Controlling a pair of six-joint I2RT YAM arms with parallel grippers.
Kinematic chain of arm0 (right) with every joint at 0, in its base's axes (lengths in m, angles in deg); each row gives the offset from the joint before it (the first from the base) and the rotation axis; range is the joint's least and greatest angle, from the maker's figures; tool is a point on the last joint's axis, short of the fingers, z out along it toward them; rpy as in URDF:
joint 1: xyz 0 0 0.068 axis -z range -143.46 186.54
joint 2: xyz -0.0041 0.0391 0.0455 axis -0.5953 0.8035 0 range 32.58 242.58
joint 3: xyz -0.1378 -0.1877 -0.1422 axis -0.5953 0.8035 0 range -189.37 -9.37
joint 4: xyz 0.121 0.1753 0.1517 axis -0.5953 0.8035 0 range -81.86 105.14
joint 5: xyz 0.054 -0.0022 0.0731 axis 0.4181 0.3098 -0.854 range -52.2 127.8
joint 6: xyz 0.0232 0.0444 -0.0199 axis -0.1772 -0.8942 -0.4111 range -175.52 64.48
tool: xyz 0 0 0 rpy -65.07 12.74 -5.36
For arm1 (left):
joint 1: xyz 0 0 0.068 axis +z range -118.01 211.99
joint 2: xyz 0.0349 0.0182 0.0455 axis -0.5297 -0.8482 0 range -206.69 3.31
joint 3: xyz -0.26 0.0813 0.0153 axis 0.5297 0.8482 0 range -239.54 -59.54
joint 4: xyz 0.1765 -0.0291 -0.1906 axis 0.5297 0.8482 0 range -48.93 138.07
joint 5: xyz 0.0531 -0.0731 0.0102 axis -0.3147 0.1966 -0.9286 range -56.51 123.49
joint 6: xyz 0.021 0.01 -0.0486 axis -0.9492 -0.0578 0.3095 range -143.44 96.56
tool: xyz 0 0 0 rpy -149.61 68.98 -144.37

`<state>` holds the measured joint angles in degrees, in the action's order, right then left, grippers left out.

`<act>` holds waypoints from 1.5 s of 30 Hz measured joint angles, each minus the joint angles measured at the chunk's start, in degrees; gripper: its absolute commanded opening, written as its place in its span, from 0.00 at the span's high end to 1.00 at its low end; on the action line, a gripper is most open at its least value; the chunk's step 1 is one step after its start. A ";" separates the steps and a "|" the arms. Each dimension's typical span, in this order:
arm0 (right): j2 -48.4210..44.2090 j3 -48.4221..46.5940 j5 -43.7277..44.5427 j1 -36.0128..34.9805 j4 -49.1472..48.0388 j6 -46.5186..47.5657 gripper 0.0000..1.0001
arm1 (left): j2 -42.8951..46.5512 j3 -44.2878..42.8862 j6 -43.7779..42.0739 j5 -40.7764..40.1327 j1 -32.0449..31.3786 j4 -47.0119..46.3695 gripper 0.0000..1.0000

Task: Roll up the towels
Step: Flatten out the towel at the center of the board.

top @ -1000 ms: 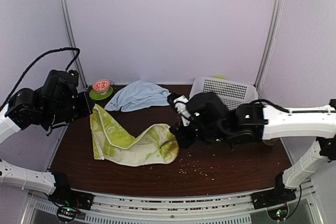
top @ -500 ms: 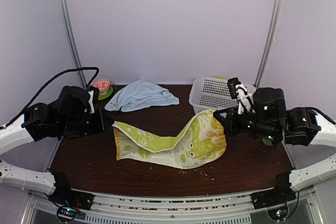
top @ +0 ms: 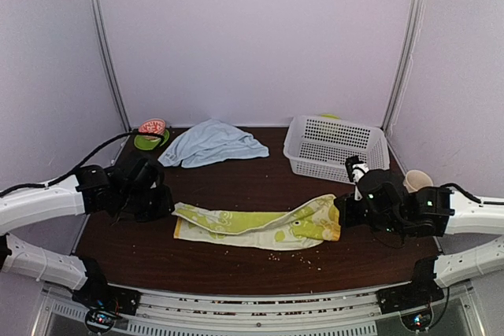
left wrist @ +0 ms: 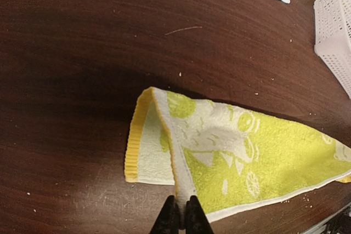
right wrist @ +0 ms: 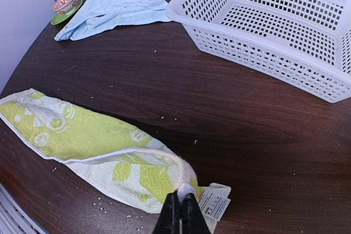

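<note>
The lime-green towel (top: 256, 226) with white figures lies stretched left to right across the table's front middle. My left gripper (top: 168, 204) is shut on its left end; in the left wrist view the jaws (left wrist: 181, 215) pinch a white edge fold of the towel (left wrist: 236, 157). My right gripper (top: 340, 212) is shut on the right end; in the right wrist view the jaws (right wrist: 181, 204) pinch a bunched edge of the towel (right wrist: 82, 135) beside its white tag (right wrist: 215, 204). The pale-blue towel (top: 211, 142) lies crumpled at the back left, also in the right wrist view (right wrist: 112, 6).
A white perforated basket (top: 335, 147) stands at the back right, also in the right wrist view (right wrist: 274, 31). A small red-patterned cup on a green saucer (top: 151, 133) sits at the back left corner. Crumbs (top: 295, 256) are scattered in front of the green towel.
Both grippers moved apart and down, pulling the green towel from a raised, draped curve into a long flat strip on the table. The blue towel has not moved.
</note>
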<state>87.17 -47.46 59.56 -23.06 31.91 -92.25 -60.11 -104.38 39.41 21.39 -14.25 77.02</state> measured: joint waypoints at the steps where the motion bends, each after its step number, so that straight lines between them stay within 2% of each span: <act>1: 0.24 0.00 -0.02 0.00 -0.28 0.09 1.00 | -1.33 -0.63 -0.44 0.31 0.04 -0.28 0.94; 5: 2.01 0.00 -0.20 0.28 -1.51 0.42 1.00 | -7.06 -2.69 -2.64 0.83 0.09 -1.42 0.95; 8: 3.45 0.00 -0.39 0.83 -2.25 0.55 1.00 | -12.15 -4.15 -4.61 1.11 0.15 -2.01 1.00; 12: 5.35 0.13 -0.50 2.84 -3.76 0.55 1.00 | -21.35 -7.80 -7.08 2.58 0.46 -3.19 1.00; 15: 6.47 0.74 -0.57 4.35 -5.01 0.52 1.00 | -27.21 -11.15 -8.37 3.91 0.50 -3.89 0.91; 18: 7.19 1.40 -0.81 5.09 -5.46 0.57 1.00 | -29.16 -12.31 -9.44 4.94 0.50 -5.03 0.73; 21: 7.21 1.64 -0.98 5.33 -5.57 0.79 1.00 | -28.68 -12.31 -10.29 5.27 0.55 -5.05 0.60; 26: 7.21 1.64 -1.20 5.60 -5.60 1.42 1.00 | -27.15 -12.04 -10.49 5.73 0.87 -4.92 0.52; 39: 7.23 1.64 -1.62 5.64 -5.60 2.12 1.00 | -26.45 -10.01 -8.90 7.02 0.94 -2.54 0.51; 42: 7.23 1.64 -1.86 5.64 -5.60 2.29 1.00 | -24.55 -8.31 -8.55 7.04 0.94 -1.73 0.60; 45: 7.23 1.64 -2.21 5.64 -5.60 2.32 1.00 | -23.12 -6.36 -8.04 7.10 0.94 -1.38 0.76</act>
<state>94.41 -45.82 57.35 -17.42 26.32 -89.93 -83.23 -110.74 31.37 28.50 -13.31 75.64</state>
